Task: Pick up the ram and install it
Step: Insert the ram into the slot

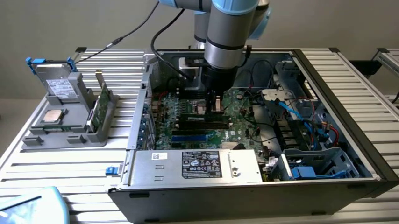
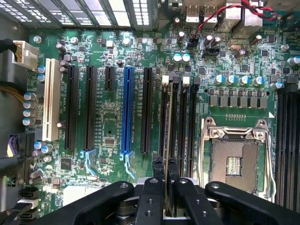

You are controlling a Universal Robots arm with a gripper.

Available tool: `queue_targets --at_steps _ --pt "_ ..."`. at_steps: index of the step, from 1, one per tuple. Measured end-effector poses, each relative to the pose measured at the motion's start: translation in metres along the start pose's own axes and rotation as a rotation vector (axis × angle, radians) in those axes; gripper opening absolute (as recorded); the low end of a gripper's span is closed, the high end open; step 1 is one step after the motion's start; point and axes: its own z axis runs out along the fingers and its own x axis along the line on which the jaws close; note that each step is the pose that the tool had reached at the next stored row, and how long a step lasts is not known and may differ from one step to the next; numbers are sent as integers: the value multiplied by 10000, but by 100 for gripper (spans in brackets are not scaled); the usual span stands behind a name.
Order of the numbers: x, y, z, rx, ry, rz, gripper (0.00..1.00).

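Gripper [image 2: 165,164] is pinching, fingers nearly closed, what looks like the ram [image 2: 169,126] edge-on; its long axis is running parallel to the black slots [image 2: 191,122] directly beneath.

Case [image 1: 369,140] top open, gripper [image 1: 216,108] and ram [image 2: 169,122] down at motherboard [image 1: 244,127]. Power supply [image 1: 199,165] blocks near side, cables [image 1: 311,123] crowd right.

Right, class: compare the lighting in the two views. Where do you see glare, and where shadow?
Exterior view: soft, even light; the silver labelled box is bright, while the motherboard beneath the arm lies in shade. Wrist view: the vent slots glare white, the motherboard is evenly lit, and the gripper is a dark shape in the foreground.
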Motion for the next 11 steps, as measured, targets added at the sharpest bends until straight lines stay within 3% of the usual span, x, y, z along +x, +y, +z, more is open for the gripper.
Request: queue_targets --at_steps 3,5,8,11 --pt "0 1 0 -1 63 -17 14" --pt "-2 5 -1 7 162 -51 14" --pt "-15 9 0 71 351 -144 14" --pt "-37 10 0 189 453 -245 14"
